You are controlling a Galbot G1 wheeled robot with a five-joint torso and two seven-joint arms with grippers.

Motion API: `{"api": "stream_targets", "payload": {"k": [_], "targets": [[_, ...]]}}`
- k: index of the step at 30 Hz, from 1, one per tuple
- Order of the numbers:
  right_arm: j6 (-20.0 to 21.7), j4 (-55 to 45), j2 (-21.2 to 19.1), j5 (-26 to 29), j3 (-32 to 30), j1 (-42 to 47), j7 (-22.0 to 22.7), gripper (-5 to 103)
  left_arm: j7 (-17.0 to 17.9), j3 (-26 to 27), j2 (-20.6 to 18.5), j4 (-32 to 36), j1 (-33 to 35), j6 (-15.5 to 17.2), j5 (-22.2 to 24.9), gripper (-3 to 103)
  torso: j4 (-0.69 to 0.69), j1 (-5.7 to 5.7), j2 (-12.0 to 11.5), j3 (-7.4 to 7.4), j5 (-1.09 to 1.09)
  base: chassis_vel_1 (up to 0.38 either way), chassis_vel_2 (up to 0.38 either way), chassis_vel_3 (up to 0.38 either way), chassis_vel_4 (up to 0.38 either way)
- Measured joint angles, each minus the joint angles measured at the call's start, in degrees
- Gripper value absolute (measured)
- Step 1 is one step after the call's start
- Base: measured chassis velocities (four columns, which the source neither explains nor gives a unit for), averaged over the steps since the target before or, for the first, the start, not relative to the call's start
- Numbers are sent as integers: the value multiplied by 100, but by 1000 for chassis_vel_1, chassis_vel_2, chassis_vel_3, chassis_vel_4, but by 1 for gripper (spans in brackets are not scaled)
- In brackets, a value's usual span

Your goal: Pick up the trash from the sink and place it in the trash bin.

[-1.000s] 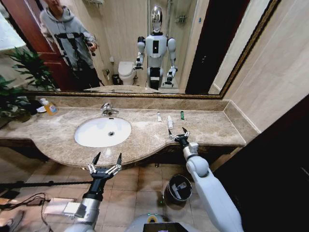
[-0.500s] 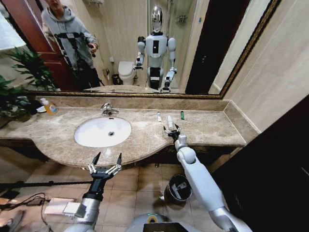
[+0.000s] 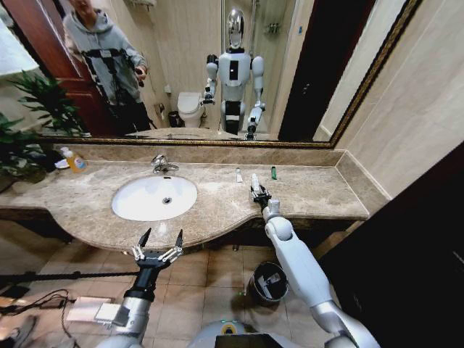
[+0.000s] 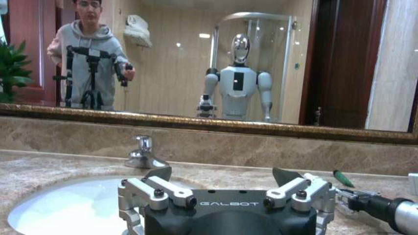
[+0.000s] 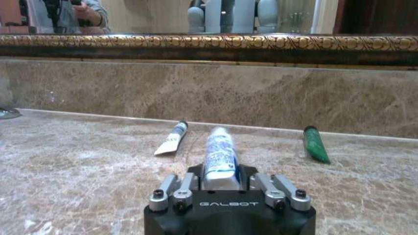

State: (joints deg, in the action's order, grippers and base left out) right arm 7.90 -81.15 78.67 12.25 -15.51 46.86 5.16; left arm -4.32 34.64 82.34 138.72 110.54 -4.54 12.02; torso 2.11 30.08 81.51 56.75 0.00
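The trash lies on the marble counter to the right of the sink (image 3: 138, 206), not in the basin. It is a white tube with blue print (image 5: 219, 149), a smaller white tube (image 5: 171, 139) and a tiny green bottle (image 5: 314, 144). My right gripper (image 3: 258, 193) reaches over the counter, and its fingers are shut on the near end of the blue-printed tube (image 3: 254, 181), which rests on the stone. My left gripper (image 3: 159, 239) hangs open in front of the counter's edge, holding nothing. The dark trash bin (image 3: 268, 283) stands on the floor under the right arm.
A chrome faucet (image 3: 162, 165) stands behind the basin. A yellow-orange soap bottle (image 3: 74, 160) and a plant (image 3: 18, 148) are at the far left. A gold-framed mirror runs along the back wall. Cables lie on the tiled floor at the lower left.
My right gripper moved forward and left over the counter to the blue-printed tube, and its spread fingers shut on it. The left arm stayed still.
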Motion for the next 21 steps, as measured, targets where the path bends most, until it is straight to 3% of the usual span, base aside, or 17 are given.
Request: {"api": "stream_targets", "payload": {"k": [2,5,21], "targets": [[-13,-2,2,-7,-3,20,0,36,0,0,0,0,0,0,0,100,0,0,0,0,0,0,0,0,0],[-32,-4,3,-16,-13,41,2,26,0,0,0,0,0,0,0,100,0,-1,1,0,0,0,0,0,0],[-55,-665,-259,86,-260,562,-85,26,0,0,0,0,0,0,0,100,0,0,0,1,1,0,0,0,0]]}}
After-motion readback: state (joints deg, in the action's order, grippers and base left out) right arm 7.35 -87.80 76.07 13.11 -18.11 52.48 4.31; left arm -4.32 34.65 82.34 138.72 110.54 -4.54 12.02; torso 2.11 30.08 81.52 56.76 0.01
